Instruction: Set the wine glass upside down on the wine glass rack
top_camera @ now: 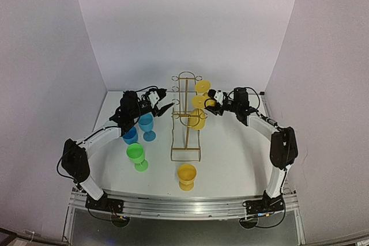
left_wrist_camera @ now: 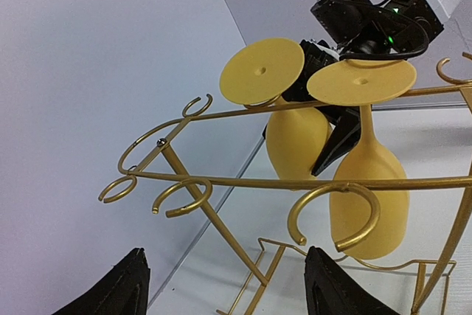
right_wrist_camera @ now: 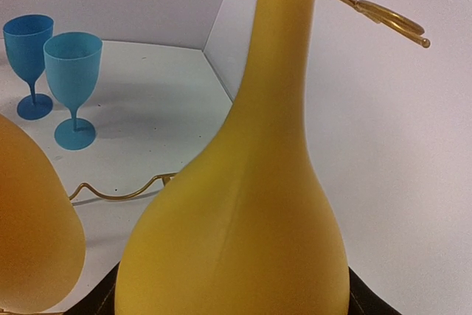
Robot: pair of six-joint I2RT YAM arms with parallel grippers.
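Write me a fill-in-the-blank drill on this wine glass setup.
1. Both wine glasses hanging upside down on the wine glass rack are ___ in colour.
2. Standing upright to the left of the rack are ___ blue wine glasses.
3. The left hand is open and holds ___.
Missing words: yellow; two; nothing.

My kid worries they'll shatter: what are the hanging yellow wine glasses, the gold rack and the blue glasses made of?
Yellow wine glasses: likely plastic. They are opaque with a smooth satin sheen, and each foot has a small moulding dimple.
Wine glass rack: thin bent wire, probably metal, with a shiny gold finish.
Blue wine glasses: they also look like opaque, matte plastic.
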